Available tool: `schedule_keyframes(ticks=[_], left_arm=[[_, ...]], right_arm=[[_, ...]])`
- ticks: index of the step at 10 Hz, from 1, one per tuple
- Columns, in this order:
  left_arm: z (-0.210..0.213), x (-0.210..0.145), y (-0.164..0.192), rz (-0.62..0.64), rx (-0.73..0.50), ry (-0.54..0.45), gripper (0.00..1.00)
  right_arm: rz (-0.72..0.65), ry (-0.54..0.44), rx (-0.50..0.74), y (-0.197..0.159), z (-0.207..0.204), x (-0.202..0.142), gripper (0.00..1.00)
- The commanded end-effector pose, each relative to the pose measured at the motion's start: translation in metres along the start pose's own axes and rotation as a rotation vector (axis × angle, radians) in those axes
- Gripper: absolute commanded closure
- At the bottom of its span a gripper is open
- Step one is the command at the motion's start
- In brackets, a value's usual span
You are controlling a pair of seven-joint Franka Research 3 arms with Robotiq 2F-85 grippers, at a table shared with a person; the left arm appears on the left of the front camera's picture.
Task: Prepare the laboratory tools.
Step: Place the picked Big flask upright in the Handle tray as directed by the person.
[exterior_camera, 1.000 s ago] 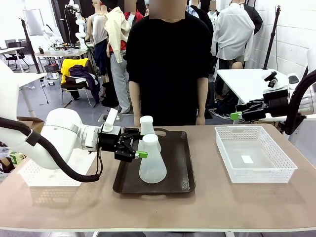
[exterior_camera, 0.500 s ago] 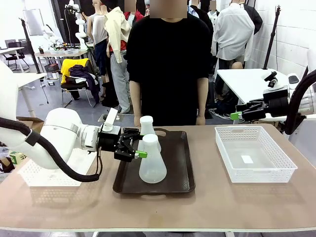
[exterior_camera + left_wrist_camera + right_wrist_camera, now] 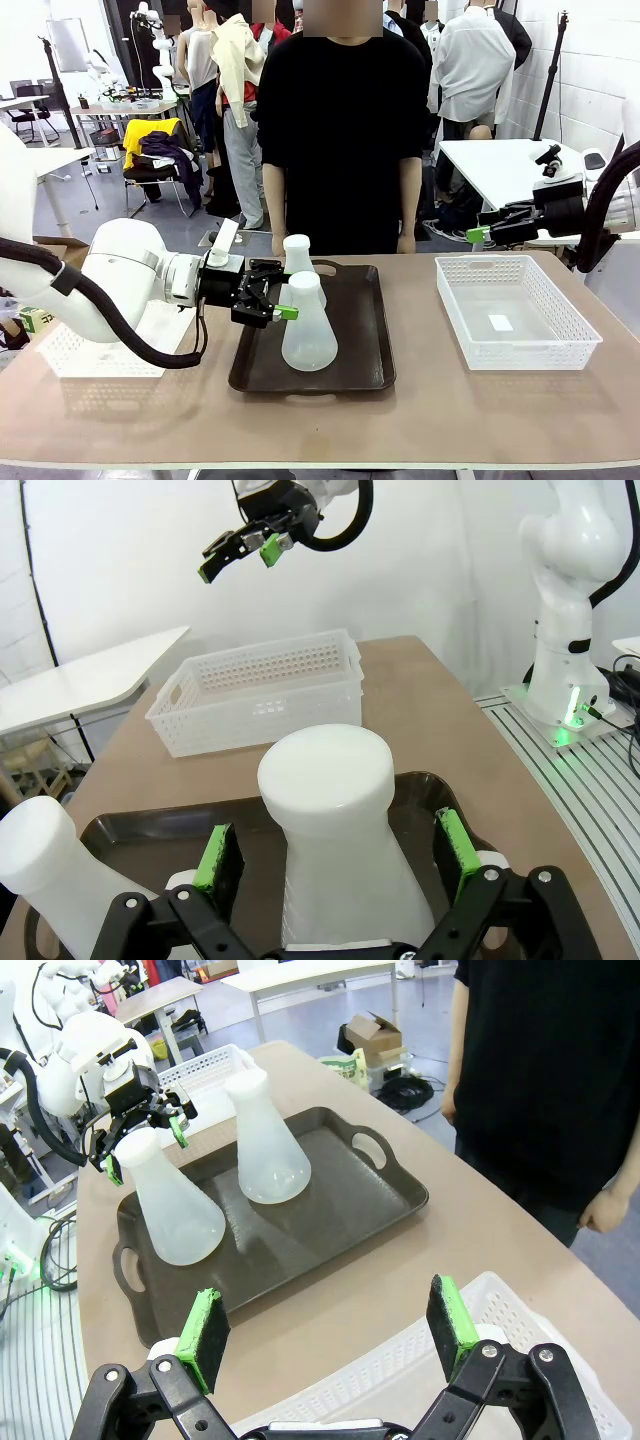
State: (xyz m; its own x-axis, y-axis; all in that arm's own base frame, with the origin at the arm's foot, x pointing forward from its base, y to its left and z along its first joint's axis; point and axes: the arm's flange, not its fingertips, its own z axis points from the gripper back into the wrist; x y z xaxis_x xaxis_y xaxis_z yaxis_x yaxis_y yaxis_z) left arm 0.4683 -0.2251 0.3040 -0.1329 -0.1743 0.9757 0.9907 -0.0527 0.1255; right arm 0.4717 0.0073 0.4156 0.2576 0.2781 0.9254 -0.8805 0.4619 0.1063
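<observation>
Nothing moved since earlier frame. Your left gripper jaws wide, straddling neck of near flask, pads either side, not touching, ready to clamp. Second flask behind it on tray. Right gripper wide, empty, parked above basket.

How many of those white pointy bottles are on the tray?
2. One flask stands at the tray's near side, its neck between the open left pincer's fingers. The other flask stands behind it.
</observation>
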Motion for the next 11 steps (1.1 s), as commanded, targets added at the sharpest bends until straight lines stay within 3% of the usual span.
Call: schedule_keyframes(ticks=[1,11], left_arm=[[-0.0004,-0.0001,0.0001,-0.017,0.001,-0.003,0.0],[-0.0004,-0.0001,0.0001,-0.017,0.001,-0.003,0.0]], right_arm=[[-0.011,0.017,0.007,0.0009,0.0008,-0.0005,0.0],[-0.011,0.017,0.007,0.0009,0.0008,-0.0005,0.0]])
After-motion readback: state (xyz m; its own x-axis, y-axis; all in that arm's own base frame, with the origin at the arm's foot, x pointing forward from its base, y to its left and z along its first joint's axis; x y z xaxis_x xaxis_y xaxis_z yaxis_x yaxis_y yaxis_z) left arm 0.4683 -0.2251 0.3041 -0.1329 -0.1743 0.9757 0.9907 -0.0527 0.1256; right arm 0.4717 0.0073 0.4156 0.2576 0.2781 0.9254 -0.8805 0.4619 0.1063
